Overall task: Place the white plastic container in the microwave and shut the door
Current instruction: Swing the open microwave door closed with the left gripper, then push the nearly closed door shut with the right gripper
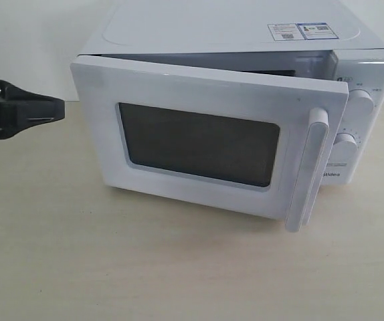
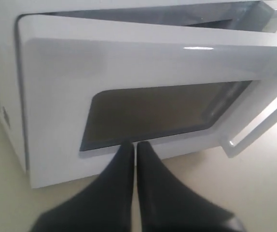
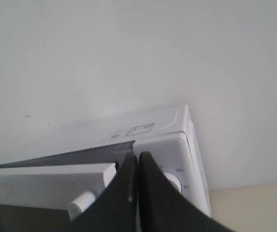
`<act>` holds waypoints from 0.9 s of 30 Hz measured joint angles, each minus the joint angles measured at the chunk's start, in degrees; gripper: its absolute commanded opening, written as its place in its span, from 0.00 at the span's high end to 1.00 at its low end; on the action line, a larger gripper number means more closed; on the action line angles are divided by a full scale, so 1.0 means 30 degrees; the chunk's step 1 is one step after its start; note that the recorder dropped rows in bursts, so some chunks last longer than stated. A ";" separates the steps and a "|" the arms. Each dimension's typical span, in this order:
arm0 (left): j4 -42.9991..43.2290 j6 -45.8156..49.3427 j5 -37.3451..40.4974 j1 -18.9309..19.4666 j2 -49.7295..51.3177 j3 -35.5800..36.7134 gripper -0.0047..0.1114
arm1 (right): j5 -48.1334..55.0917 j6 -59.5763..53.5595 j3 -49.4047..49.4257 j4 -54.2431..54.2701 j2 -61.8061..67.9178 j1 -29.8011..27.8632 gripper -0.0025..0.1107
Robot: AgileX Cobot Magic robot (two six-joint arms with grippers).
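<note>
The white microwave (image 1: 245,33) stands on the table with its door (image 1: 199,144) partly open, swung most of the way toward the front. The door's dark window (image 2: 162,113) and bar handle (image 1: 309,170) face outward. My left gripper (image 1: 58,110) hovers at the left of the door, shut and empty, its black fingers (image 2: 124,164) pointing at the door's left edge. My right gripper (image 3: 137,157) is shut and empty, held high in front of the microwave's dial panel (image 3: 174,181); the exterior view does not show it. The white plastic container is hidden.
The microwave rests on a pale wooden tabletop (image 1: 112,267) against a white wall (image 3: 129,58). Two round dials (image 1: 360,103) sit on the panel at the right. Stickers (image 1: 302,30) lie on the microwave's top.
</note>
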 measured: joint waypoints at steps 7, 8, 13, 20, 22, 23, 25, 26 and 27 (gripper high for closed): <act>0.0000 0.0000 -0.1844 0.0000 -0.2813 0.1480 0.92 | 0.1792 -0.1207 -0.4435 -0.1537 0.4213 0.2231 0.98; 0.0000 0.0000 -0.1862 0.0000 -0.3115 0.1584 0.92 | 0.1962 -0.1583 -0.4934 -0.1593 0.4993 0.2694 0.98; -0.0028 -0.0242 -0.2289 0.0000 -0.4688 0.2308 0.92 | 0.3741 -0.2783 -0.7974 -0.1746 1.0354 0.5256 0.98; -0.0028 -0.1073 -0.3748 0.0000 -0.5955 0.3553 0.92 | 0.1661 -0.2874 -0.9252 -0.1746 1.6535 0.8872 0.98; -0.0028 -0.1118 -0.3758 0.0000 -0.6273 0.3859 0.92 | 0.0463 -0.2874 -0.9252 -0.1488 1.7980 0.9546 0.98; -0.0028 -0.1118 -0.3758 0.0000 -0.6391 0.3928 0.92 | 0.0001 -0.2874 -0.9252 -0.1091 1.8532 0.9653 0.98; -0.0028 -0.1118 -0.3792 0.0000 -0.6537 0.4021 0.92 | -0.1113 -0.3009 -0.9252 0.0062 1.9885 0.9742 0.98; -0.0028 -0.1118 -0.3829 0.0000 -0.6537 0.4051 0.92 | -0.1577 -0.3257 -0.9252 0.0718 2.0527 0.9742 0.98; -0.0028 -0.1118 -0.3829 0.0000 -0.6576 0.4051 0.92 | -0.2254 -0.3758 -0.9252 0.1802 2.1157 0.9742 0.98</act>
